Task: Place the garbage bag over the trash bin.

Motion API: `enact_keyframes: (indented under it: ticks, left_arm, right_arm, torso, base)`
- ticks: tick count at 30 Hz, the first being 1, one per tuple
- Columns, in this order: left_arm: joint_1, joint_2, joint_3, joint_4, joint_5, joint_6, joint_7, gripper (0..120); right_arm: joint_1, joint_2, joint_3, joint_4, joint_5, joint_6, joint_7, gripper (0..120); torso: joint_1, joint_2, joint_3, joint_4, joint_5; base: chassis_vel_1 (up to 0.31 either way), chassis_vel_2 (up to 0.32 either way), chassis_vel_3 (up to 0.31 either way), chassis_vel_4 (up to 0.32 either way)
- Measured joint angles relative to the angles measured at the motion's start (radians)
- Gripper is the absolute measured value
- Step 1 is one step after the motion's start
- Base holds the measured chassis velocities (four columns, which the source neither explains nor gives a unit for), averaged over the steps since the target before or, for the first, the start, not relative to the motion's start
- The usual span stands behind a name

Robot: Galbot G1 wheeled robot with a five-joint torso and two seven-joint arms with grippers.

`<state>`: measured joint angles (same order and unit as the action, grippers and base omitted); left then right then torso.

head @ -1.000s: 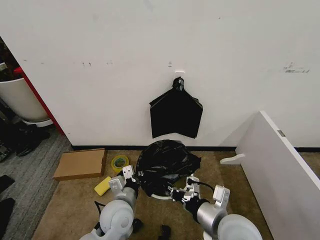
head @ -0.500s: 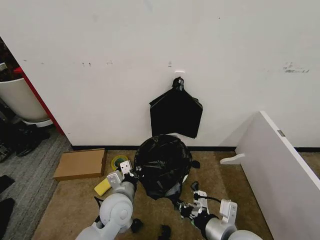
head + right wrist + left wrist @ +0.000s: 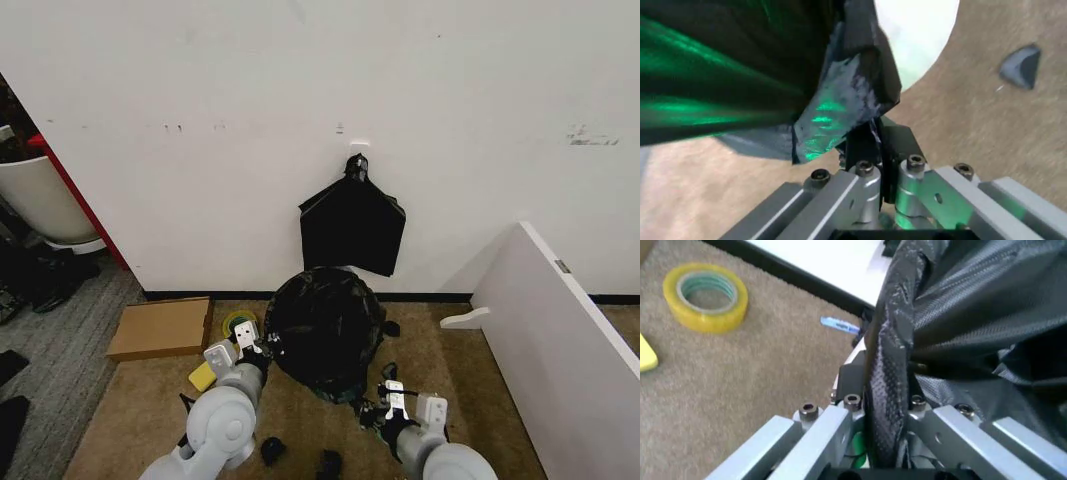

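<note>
Film-thin, crinkly garbage bag (image 3: 325,325) at lower centre, draped over trash bin (image 3: 920,35), pinched at opposite hems by left gripper (image 3: 262,347) and right gripper (image 3: 372,410); likely light, floppy, slippery, best gripped at bunched edges.

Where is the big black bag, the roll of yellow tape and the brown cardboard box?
garbage bag (image 3: 325,330): head view, middle of its crinkled top.
roll of yellow tape (image 3: 707,298): left wrist view, its rim.
cardboard box (image 3: 160,327): head view, its flat top.

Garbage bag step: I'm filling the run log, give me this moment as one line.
garbage bag: draped over trash bin | left gripper: shut on bag edge | right gripper: shut on bag edge
</note>
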<state>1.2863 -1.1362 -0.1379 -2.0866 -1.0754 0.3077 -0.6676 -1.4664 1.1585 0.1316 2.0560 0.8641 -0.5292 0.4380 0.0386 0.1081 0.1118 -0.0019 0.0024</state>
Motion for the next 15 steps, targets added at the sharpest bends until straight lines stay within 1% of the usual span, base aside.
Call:
enact_keyframes:
  ticks: [5, 10, 12, 14, 15]
  left_arm:
    - [0.001, 0.005, -0.002, -0.005, -0.035, 0.014, -0.014, 1]
    - [0.002, 0.001, -0.002, -0.001, -0.034, 0.018, -0.014, 1]
    - [0.002, -0.004, 0.000, 0.012, -0.017, 0.014, -0.012, 1]
    - [0.001, -0.006, 0.000, 0.021, -0.006, 0.008, -0.012, 1]
    - [-0.001, -0.008, -0.002, 0.030, 0.000, 0.004, -0.012, 1]
  right_arm:
    - [0.021, 0.000, -0.002, -0.042, -0.040, 0.014, -0.005, 0]
    - [0.008, -0.006, -0.001, -0.031, -0.059, 0.019, -0.009, 0]
    - [-0.005, -0.011, 0.000, -0.016, -0.069, 0.023, -0.007, 0]
    - [-0.020, -0.016, 0.005, -0.001, -0.083, 0.028, -0.004, 3]
    - [-0.036, -0.021, 0.013, 0.013, -0.093, 0.034, -0.004, 10]
  torso:
    - [0.000, 0.000, 0.000, 0.0000, 0.0001]
    - [0.000, 0.000, 0.000, 0.0000, 0.0002]
    - [0.000, 0.000, 0.000, 0.0000, 0.0002]
    - [0.000, 0.000, 0.000, 0.0001, 0.0002]
    - [0.000, 0.000, 0.000, -0.0001, 0.0001]
  base:
    - [0.000, 0.000, 0.000, 0.000]
    - [0.000, 0.000, 0.000, 0.000]
    - [0.000, 0.000, 0.000, 0.000]
    - [0.000, 0.000, 0.000, 0.000]
    - [0.000, 0.000, 0.000, 0.000]
